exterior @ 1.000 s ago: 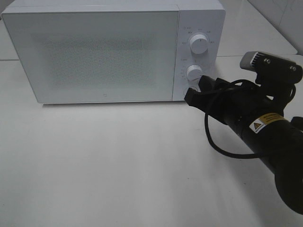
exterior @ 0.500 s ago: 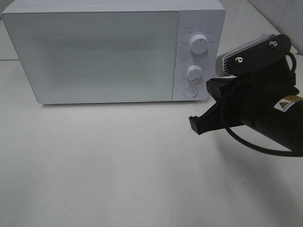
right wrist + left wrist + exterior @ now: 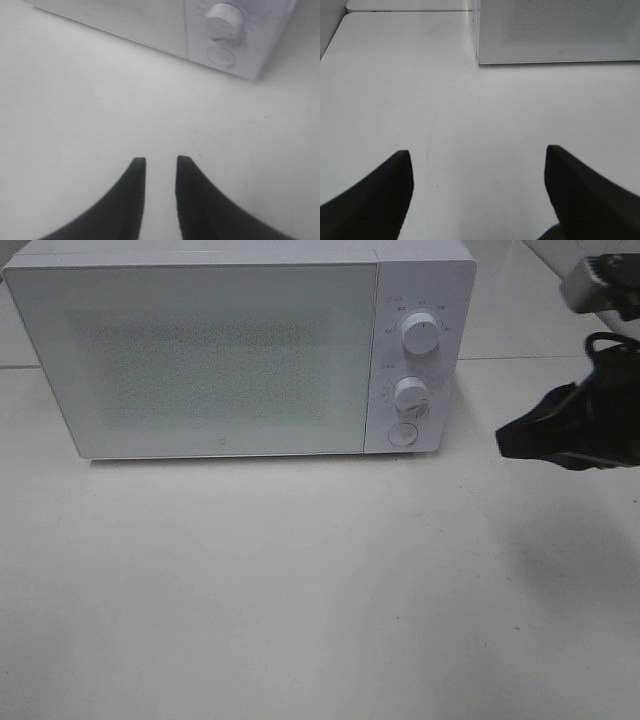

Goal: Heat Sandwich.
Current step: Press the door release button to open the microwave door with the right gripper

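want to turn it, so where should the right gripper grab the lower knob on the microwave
Pinch the lower knob across its round rim, coming straight at the front of the microwave. It stands out as a short cylinder facing forward, leaving opposite sides free.

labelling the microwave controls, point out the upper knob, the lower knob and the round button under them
upper knob [image 3: 419, 333]: exterior high view, centre of its face
lower knob [image 3: 410, 393]: exterior high view, centre of its face
round button [image 3: 402, 434]: exterior high view, its middle
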Robot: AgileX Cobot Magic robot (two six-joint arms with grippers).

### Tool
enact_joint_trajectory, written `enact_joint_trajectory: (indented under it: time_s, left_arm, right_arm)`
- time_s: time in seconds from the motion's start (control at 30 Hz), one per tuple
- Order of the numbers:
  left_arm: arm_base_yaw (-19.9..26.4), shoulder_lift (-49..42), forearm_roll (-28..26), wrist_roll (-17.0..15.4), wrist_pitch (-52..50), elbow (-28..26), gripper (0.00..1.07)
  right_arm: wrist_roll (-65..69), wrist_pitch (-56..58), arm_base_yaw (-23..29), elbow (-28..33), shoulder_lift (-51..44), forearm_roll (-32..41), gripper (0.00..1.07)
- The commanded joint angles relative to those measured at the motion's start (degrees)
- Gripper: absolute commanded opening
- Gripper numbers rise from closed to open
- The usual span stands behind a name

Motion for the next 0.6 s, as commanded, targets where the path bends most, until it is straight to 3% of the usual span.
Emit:
enact_joint_trajectory:
  time_s: [0.03, 0.1, 0.13, 0.2, 0.33, 0.6]
  left_arm:
    - [0.2, -1.0, -0.4, -0.3, -0.6, 0.0, 0.7]
    - [0.2, -1.0, -0.4, -0.3, -0.6, 0.0, 0.7]
    - [0.2, -1.0, -0.4, -0.3, -0.6, 0.0, 0.7]
    - [0.2, -1.0, -0.4, -0.3, -0.6, 0.0, 0.7]
    - [0.2, -1.0, -0.4, -0.3, -0.6, 0.0, 0.7]
    - [0.2, -1.0, -0.4, -0.3, -0.6, 0.0, 0.7]
  right_arm:
    - [19.2, 8.6, -5.7, -1.1, -5.2, -18.2, 0.66]
    - [29.4, 10.9, -5.7, -1.1, -8.0, -26.0, 0.79]
    - [29.4, 10.9, -5.7, -1.1, -8.0, -26.0, 0.79]
    - [41.5, 16.0, -5.7, -1.1, -13.3, -38.5, 0.86]
    - [49.7, 20.1, -5.7, 0.0, -21.1, -47.8, 0.82]
    - [49.7, 20.5, -5.7, 8.4, -37.8, -46.8, 0.76]
